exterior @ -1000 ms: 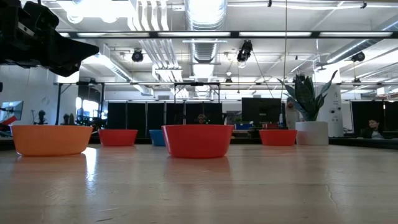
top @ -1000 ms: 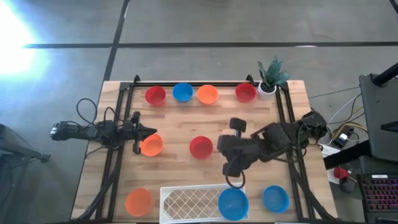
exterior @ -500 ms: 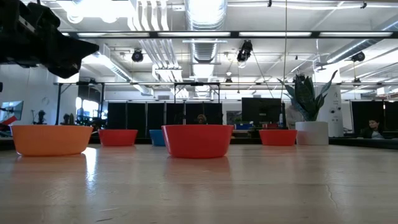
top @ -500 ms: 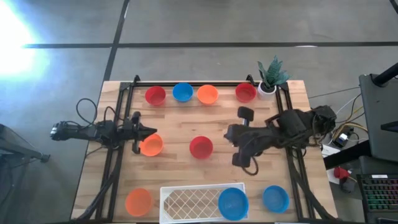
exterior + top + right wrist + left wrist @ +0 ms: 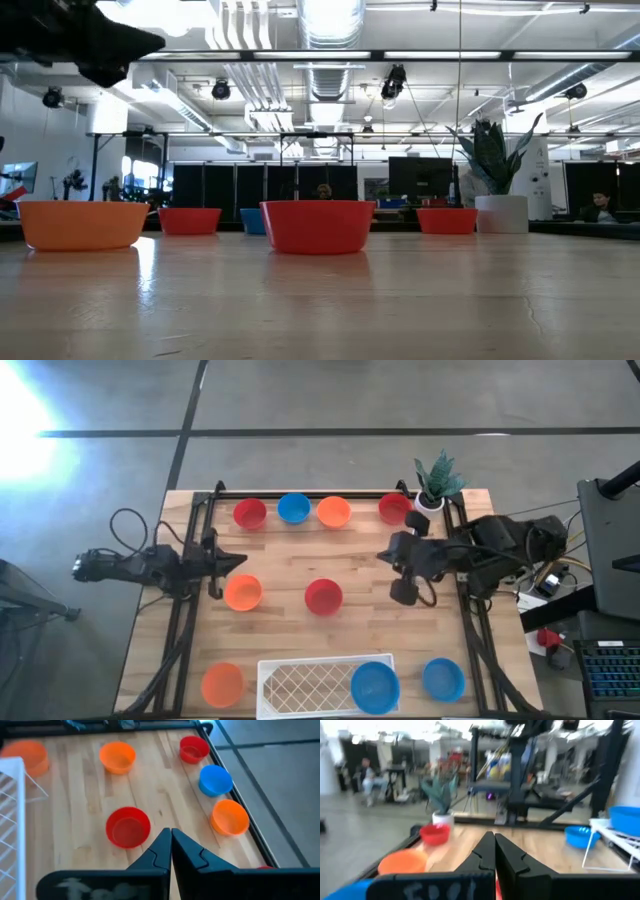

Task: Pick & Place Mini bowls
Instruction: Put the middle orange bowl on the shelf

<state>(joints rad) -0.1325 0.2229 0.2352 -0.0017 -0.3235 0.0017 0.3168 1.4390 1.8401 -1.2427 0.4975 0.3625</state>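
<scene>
The red bowl [image 5: 323, 597] in the middle of the table looks light and slippery; both grippers are closed, empty.

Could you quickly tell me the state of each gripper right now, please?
Left gripper: jaws shut, holding nothing, above the table's left side.
Right gripper: jaws shut, holding nothing, above the table's right side.

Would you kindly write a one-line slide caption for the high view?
Mini bowls dot the wooden table, one blue bowl in the white lattice tray; left gripper and right gripper both empty.
</scene>
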